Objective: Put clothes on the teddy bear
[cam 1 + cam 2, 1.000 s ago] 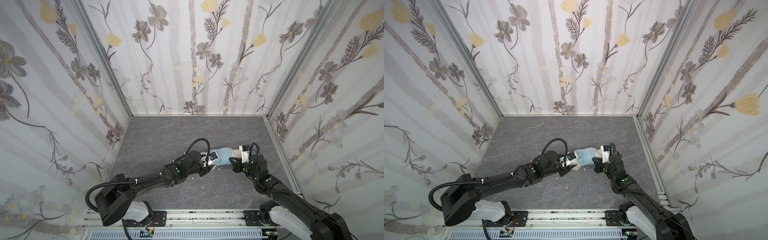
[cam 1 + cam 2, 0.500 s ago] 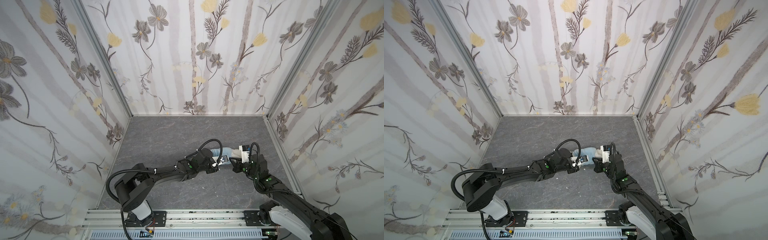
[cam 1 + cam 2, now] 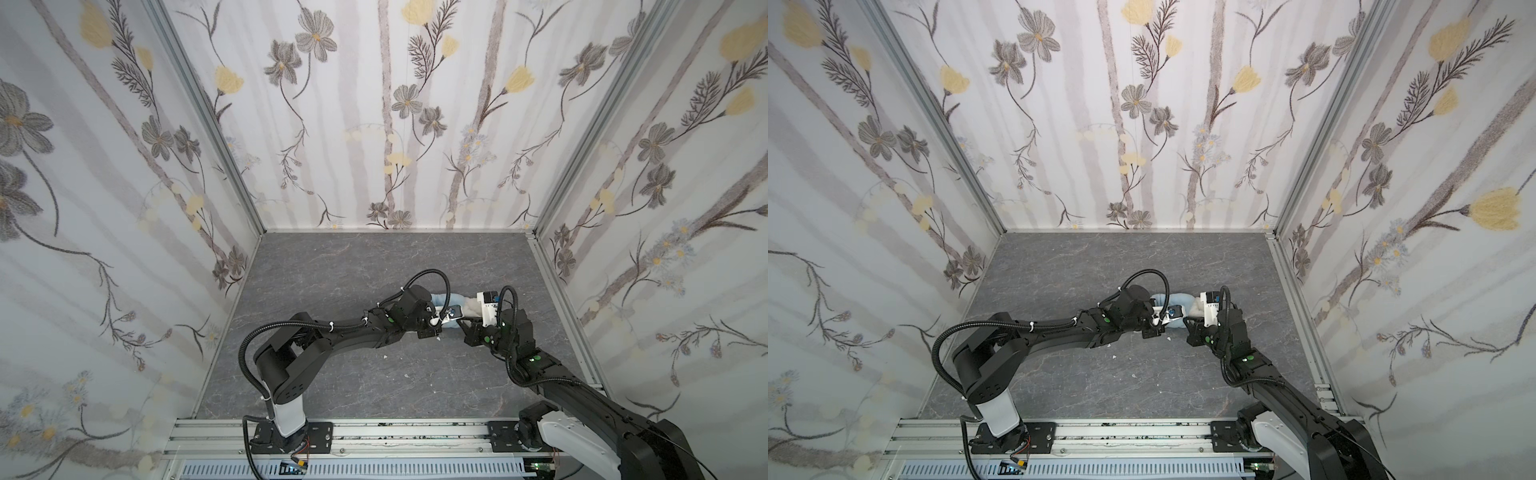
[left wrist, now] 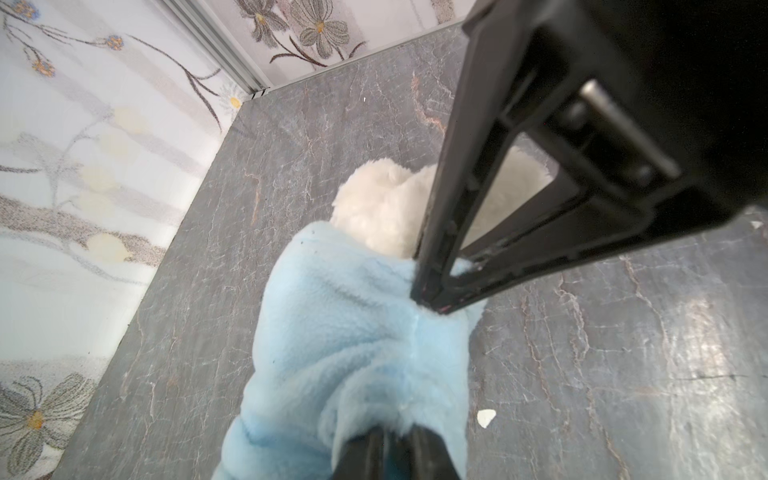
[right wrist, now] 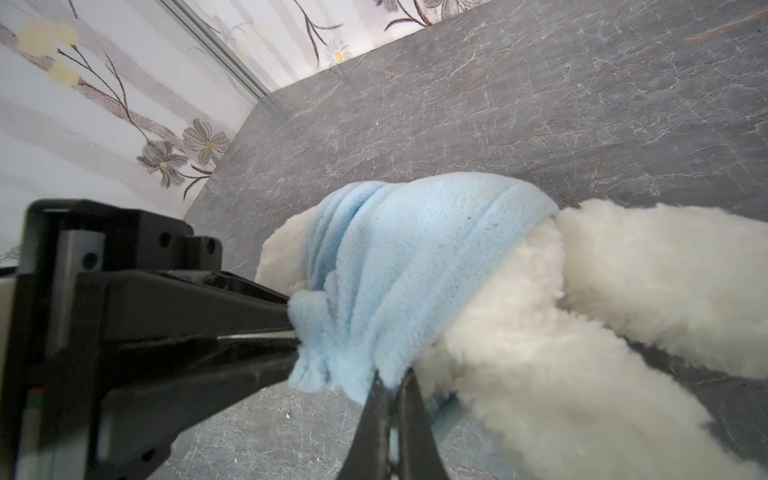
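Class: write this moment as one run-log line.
left gripper: shut on light-blue fleece hoodie | right gripper: shut on hoodie | fluffy white plush teddy bear: on grey table, legs bare

The teddy bear (image 3: 471, 305) lies on the tabletop (image 3: 332, 270), about 3 o'clock from centre, with the hoodie (image 3: 459, 297) around its body. The left gripper (image 4: 388, 436) is on the hoodie's 7 o'clock edge and the right gripper (image 5: 390, 395) at 5 o'clock.

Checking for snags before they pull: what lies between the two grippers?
Only bunched hoodie fleece, draped over the bear. The left gripper and right gripper both pinch it, as the right wrist view shows.
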Motion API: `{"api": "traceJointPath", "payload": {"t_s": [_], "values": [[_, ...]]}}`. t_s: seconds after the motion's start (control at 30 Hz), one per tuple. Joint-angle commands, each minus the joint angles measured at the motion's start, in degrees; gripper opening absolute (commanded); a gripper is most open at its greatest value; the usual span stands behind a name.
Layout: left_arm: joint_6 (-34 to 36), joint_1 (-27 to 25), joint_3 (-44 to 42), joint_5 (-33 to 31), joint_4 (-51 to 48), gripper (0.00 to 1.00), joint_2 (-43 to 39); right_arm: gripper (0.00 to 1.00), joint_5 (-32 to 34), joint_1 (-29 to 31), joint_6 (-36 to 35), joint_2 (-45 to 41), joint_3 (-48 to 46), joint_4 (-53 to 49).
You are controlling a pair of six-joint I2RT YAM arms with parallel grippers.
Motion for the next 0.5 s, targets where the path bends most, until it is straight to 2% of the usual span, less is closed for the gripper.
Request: {"api": "traceJointPath", "payload": {"t_s": [0.0, 0.07, 0.2, 0.23, 0.27, 0.37, 0.47], "values": [[-1.0, 1.3, -0.7, 2.7, 2.6, 0.06, 0.9, 0.23, 0.8, -0.3, -2.8, -2.0, 1.9, -3.2], [-1.5, 1.9, -1.5, 2.7, 3.3, 0.00, 1.2, 0.35, 3.3, -0.5, -3.6, -4.1, 2.6, -6.4], [-2.8, 2.6, -1.6, 3.8, 4.5, 0.00, 1.6, 0.48, 8.8, -0.5, -4.9, -6.7, 4.1, -11.5], [-3.0, 2.8, -1.6, 4.0, 4.5, 0.00, 1.8, 0.60, 10.4, -0.5, -4.9, -6.8, 4.1, -11.5], [-3.0, 2.8, -1.7, 4.3, 4.7, 0.00, 1.9, 0.66, 12.0, -0.5, -4.7, -6.5, 4.1, -11.1], [-3.3, 2.9, -1.3, 4.9, 4.9, 0.00, 2.5, 0.71, 12.4, -1.2, -3.8, -3.7, 4.4, -7.5], [-3.5, 2.8, -1.2, 5.0, 5.1, 0.00, 2.7, 0.75, 8.5, -4.0, -2.7, 1.9, 6.2, -2.6]]}}
